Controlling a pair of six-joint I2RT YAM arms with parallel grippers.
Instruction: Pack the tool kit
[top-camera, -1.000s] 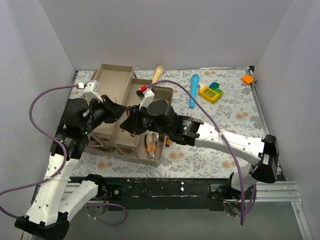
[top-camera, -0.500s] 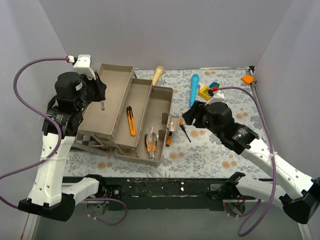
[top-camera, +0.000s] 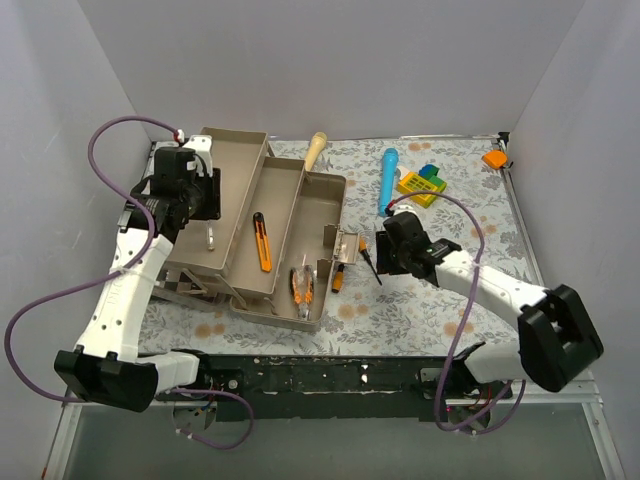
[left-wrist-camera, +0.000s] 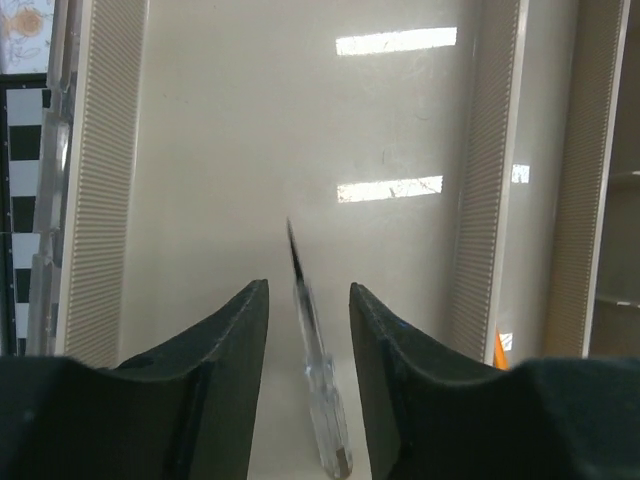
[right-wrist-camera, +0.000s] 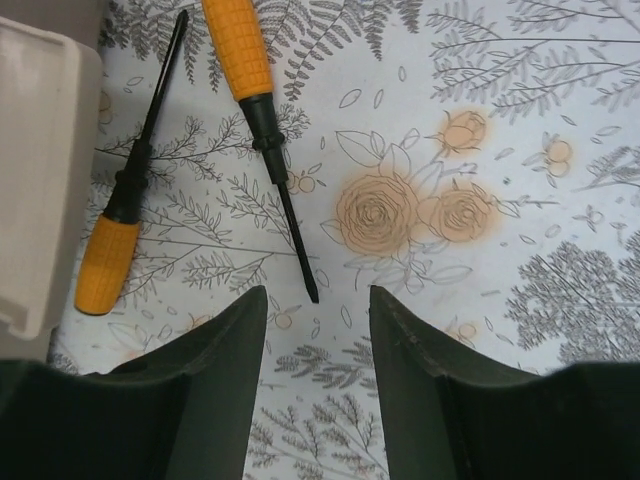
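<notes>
Right fingers (right-wrist-camera: 225, 370) dropped over orange screwdrivers (right-wrist-camera: 240, 45) on desk (right-wrist-camera: 520, 330), spread, empty; left fingers (left-wrist-camera: 225, 370) spread astride clear screwdriver (left-wrist-camera: 322, 400), ungripped.

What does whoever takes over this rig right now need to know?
Left gripper: open, fingers either side of a clear-handled screwdriver lying in the toolbox's outer tray.
Right gripper: open, empty, over the long orange screwdriver; the short orange screwdriver is beside it, both on the floral mat.
Done: orange utility knife and pliers lie in the open toolbox.
Left: load both mat screwdrivers, fold the trays, close up.
</notes>
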